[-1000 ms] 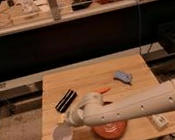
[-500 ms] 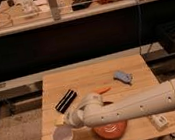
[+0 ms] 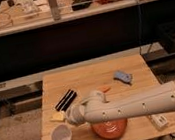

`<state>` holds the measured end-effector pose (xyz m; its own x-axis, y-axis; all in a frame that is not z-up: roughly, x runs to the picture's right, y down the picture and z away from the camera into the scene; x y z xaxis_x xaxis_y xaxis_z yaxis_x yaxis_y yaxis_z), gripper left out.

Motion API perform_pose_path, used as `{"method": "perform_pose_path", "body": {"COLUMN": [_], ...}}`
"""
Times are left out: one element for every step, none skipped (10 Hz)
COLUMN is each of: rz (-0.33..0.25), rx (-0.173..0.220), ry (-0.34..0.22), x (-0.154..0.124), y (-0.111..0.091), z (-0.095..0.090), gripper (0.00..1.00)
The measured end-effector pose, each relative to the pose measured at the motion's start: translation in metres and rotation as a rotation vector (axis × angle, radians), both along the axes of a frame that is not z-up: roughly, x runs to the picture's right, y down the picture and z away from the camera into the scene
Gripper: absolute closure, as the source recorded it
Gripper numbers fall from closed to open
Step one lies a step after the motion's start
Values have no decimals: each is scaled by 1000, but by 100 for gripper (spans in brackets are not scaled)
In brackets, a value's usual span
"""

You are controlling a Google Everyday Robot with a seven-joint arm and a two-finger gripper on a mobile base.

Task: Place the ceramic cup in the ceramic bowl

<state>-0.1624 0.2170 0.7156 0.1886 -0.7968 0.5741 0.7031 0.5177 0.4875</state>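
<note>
The white ceramic cup [image 3: 61,136] is at the front left of the wooden table [image 3: 136,94], its mouth facing up and towards the camera. The orange-red ceramic bowl [image 3: 110,129] with pale rings sits to the cup's right near the front edge, partly hidden by my arm. My white arm reaches in from the right across the bowl. My gripper [image 3: 72,120] ends just above and right of the cup, at its rim. I cannot tell whether the cup rests on the table or hangs from the gripper.
A black oblong object [image 3: 66,99] and a small yellow piece [image 3: 57,117] lie at the left. A blue object [image 3: 123,77] and a small orange item [image 3: 105,88] lie farther back. A white item [image 3: 160,120] lies at the front right. A counter with a rail stands behind the table.
The cup is in the same place, and the gripper has opened wider. The bowl has not moved.
</note>
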Motion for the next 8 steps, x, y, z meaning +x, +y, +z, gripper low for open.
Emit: {"method": "perform_pose_path", "body": {"rz": [2,-2,-24,-90,-166,-221,-287,-349], "rx": [3,7,6,3,17,30,47,74], "ry": [-6,-17,-32,-53,-72,-98,-134,-174], "x": [1,2,3,4,5,6,9,13], "y": [-1,-3,-3,-2,-1,-1,0,1], "z": [-1,-3,-3,-5,-8,-10,-12,-15], "gripper": [20,20,20,20,20,20,20,20]}}
